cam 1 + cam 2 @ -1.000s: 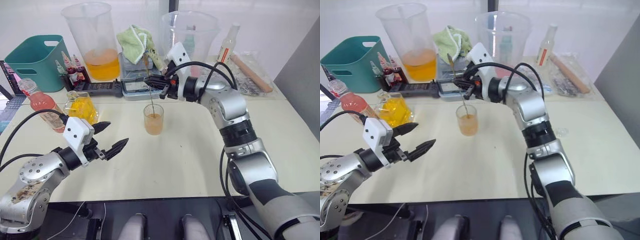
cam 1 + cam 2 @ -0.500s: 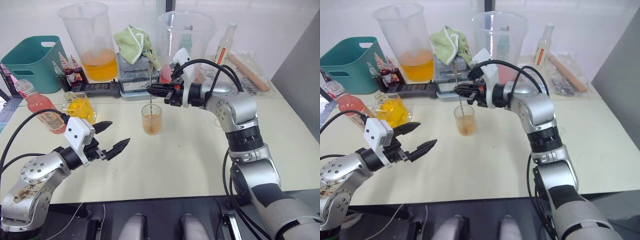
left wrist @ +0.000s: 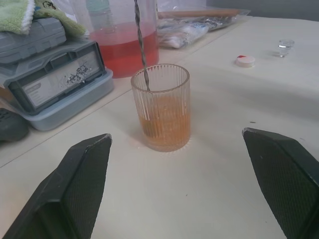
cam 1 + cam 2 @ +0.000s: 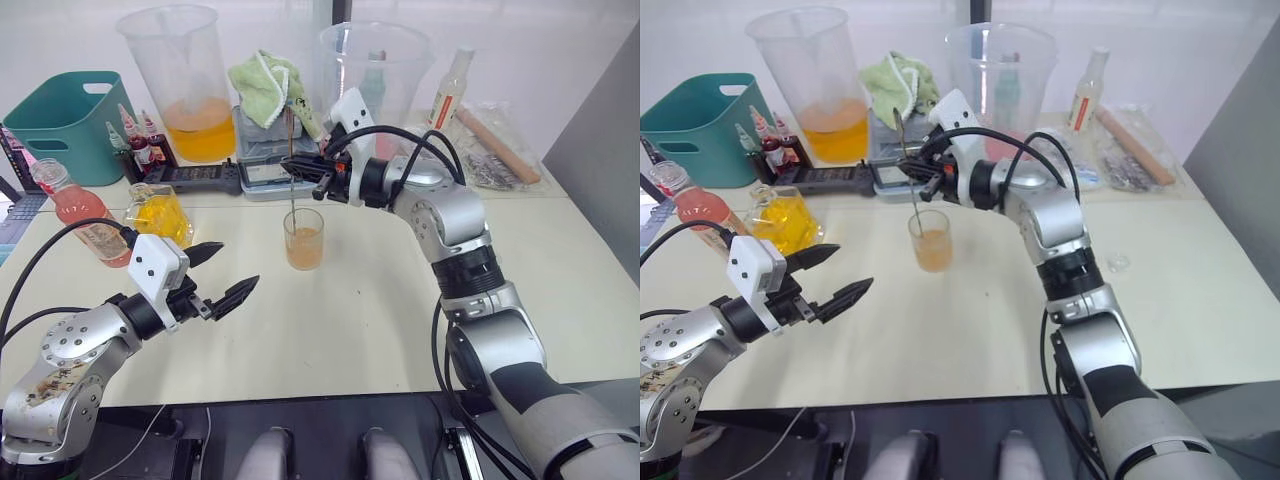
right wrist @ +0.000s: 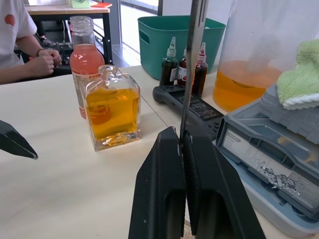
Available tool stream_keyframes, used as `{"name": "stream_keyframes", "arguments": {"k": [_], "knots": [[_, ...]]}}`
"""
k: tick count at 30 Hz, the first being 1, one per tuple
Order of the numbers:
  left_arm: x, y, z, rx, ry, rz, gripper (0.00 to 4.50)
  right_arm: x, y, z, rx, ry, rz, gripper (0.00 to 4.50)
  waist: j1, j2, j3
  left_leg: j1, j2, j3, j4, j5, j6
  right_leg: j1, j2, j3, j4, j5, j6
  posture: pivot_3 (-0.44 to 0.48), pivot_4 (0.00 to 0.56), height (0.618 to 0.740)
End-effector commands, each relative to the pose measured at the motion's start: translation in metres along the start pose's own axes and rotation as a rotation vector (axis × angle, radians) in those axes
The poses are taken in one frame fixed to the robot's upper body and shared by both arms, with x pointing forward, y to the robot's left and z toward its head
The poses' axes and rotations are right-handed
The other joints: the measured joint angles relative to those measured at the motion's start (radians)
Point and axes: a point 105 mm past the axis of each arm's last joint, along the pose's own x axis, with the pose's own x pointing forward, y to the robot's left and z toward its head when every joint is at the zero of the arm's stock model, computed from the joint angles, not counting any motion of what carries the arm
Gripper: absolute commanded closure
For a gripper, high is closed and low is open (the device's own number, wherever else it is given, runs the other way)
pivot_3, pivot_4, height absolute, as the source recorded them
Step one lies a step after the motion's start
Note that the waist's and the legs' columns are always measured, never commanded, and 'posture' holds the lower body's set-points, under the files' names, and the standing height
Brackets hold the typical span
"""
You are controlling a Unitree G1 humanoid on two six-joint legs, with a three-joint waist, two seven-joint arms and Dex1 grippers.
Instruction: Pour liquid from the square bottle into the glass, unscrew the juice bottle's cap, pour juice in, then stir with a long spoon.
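- The right gripper (image 4: 305, 167), jaws clenched on the long spoon (image 4: 292, 165), holds its stem upright with the lower end dipped in the glass (image 4: 304, 238) mid-worktop (image 4: 380, 310).
- The left gripper (image 4: 222, 272) hangs near the worktop's front, jaws released and empty.
- The square bottle (image 4: 160, 213) and juice bottle (image 4: 78, 210) stand side by side well left of the glass; the cap (image 3: 244, 60) lies beyond it.
- Stirring well likely means small, slow circles, keeping the stem off the rim so the unbraced glass stays put.

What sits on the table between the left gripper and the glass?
Nothing: in the left wrist view, bare tabletop runs from the open left gripper to the glass.
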Motion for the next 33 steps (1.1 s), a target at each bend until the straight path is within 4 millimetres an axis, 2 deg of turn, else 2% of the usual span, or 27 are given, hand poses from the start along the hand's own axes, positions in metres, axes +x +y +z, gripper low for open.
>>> {"name": "stream_keyframes", "arguments": {"k": [1,3,6,13,18,24,31,33], "knots": [[-0.002,0.0,0.009,0.034,-0.029,0.007,0.05,-0.017,-0.004,0.02,-0.057,-0.005,0.051,4.5,0.005,0.0,0.0,0.0,0.0,0.0,0.0,0.0,0.0,0.0,0.0,0.0,0.0,0.0,0.0,0.0,0.15,0.74],[-0.002,0.0,0.008,0.034,-0.027,0.008,0.05,-0.027,-0.007,0.026,-0.048,-0.012,0.061,4.5,0.011,0.0,0.0,0.0,0.0,0.0,0.0,0.0,0.0,0.0,0.0,0.0,-0.001,0.0,0.0,0.0,0.15,0.74],[-0.002,0.0,0.008,0.034,-0.027,0.009,0.05,-0.031,-0.011,0.03,-0.027,-0.031,0.047,4.5,0.009,0.0,0.0,0.0,0.0,0.0,0.0,0.0,0.0,0.001,0.0,0.0,-0.001,0.0,0.0,0.0,0.15,0.74],[-0.002,0.001,0.006,0.033,-0.024,0.008,0.05,-0.03,-0.002,0.027,0.041,-0.007,0.103,4.5,0.004,0.0,0.0,0.0,0.002,0.0,0.0,0.0,0.0,0.0,0.002,0.001,-0.001,0.001,-0.001,0.0,0.15,0.74],[-0.002,0.001,0.005,0.035,-0.022,0.01,0.05,-0.033,-0.005,0.028,0.022,0.015,0.081,4.5,0.005,0.0,0.0,0.0,0.001,0.0,0.0,0.0,0.0,0.0,0.002,0.001,-0.001,0.001,-0.001,0.0,0.15,0.74],[-0.003,0.0,0.004,0.031,-0.019,0.011,0.05,-0.029,-0.004,0.038,0.126,-0.054,0.094,4.5,0.004,0.0,0.0,0.0,0.002,0.0,0.0,0.0,0.0,0.0,0.002,0.001,-0.001,0.001,-0.001,0.0,0.15,0.74],[-0.002,0.0,0.003,0.032,-0.018,0.005,0.05,-0.019,-0.02,0.048,0.104,-0.116,-0.016,4.5,-0.004,0.0,0.0,0.0,0.002,0.0,0.0,0.0,0.0,-0.001,0.003,0.002,-0.001,0.001,-0.001,0.0,0.15,0.74],[-0.003,-0.001,0.003,0.032,-0.018,0.003,0.05,-0.02,-0.026,0.048,0.048,-0.099,-0.051,4.5,-0.004,0.0,0.0,0.0,0.002,0.0,0.0,0.0,0.0,-0.001,0.003,0.002,0.0,0.001,-0.001,0.0,0.15,0.74]]}}
